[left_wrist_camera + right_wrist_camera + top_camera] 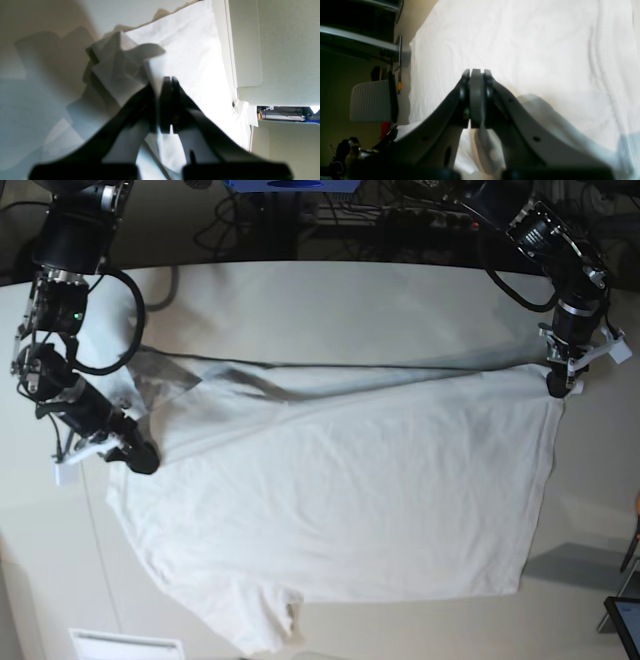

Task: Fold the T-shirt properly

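White short-sleeved cotton T-shirt (340,510), plain and wrinkled, is spread, partly lifted, over the pale tabletop (330,295), its body reaching from the left side of the base view to the right, with one sleeve trailing toward the near edge at lower left. At the left of the base view, the right gripper (138,457) is holding the cloth up above the table near the shirt's left edge; in the right wrist view its dark jaws are clenching together, and a thin layer of white fabric appears to be running between them. Shaded folds are lying just beside that gripper, toward the far side of the table. Across the middle, the fabric is stretching between the two raised grippers and sloping down to the table. At the right of the base view, the left gripper (556,387) is meeting the shirt's far right corner; in the left wrist view its black jaws are pinching bunched white cloth, which is rising in crumpled folds beyond the fingertips.
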`<state>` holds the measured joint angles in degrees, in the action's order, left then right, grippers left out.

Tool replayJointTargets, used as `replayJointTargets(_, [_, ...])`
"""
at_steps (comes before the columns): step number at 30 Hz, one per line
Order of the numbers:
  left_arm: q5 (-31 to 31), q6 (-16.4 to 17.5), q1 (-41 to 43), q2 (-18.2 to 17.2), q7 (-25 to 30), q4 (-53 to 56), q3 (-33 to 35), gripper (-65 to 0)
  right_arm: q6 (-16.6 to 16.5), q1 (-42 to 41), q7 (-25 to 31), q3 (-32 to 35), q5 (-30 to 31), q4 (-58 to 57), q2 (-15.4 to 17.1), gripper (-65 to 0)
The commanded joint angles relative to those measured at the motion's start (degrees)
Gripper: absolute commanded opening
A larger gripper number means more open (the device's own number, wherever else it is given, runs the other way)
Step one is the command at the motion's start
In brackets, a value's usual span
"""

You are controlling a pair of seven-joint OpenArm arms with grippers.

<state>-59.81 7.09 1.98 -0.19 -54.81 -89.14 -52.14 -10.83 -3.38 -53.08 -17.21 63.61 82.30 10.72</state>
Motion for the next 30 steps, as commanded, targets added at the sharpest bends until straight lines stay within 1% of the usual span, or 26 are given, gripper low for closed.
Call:
replayJointTargets(1, [-0.98,0.42,-1.23,-1.0,1.14,-0.22,-0.21,-65.0,-0.55,-1.33,0.99,-0.15,0.87,0.99,0.66,-64.7])
replayJointTargets(9, [-0.98,0.42,-3.69,-1.09,1.14,5.32,-0.21,-65.0,-0.55,-3.0,0.99,-0.15,1.04,-4.02,0.66,-64.7])
replayJointTargets(13, [-0.8,0.42,-4.4,-1.09,1.14,6.11,-0.21,-65.0,-0.55,-3.26,0.99,-0.15,0.87,-4.54,0.66,-64.7])
replayJointTargets(17, [5.0,0.42,-5.1,-0.74,1.22,5.67,-0.21,-65.0,-0.55,-4.49,0.9,-0.06,0.96,-4.63,0.66,-64.7])
replayJointTargets(19, [6.67,0.42,-5.19,-0.56,1.22,5.67,-0.21,-65.0,-0.47,-4.75,0.82,-0.06,1.04,-4.63,0.66,-64.7])
replayJointTargets(23, [6.49,0.42,-5.19,-0.56,1.22,5.85,-0.21,-65.0,-0.2,-5.63,0.99,-0.06,0.87,-5.16,-0.3,-64.0])
replayJointTargets(30, [6.49,0.42,-5.63,-0.56,1.22,5.5,-0.39,-65.0,-0.2,-8.18,0.99,-0.06,0.87,-10.17,-0.65,-64.0])
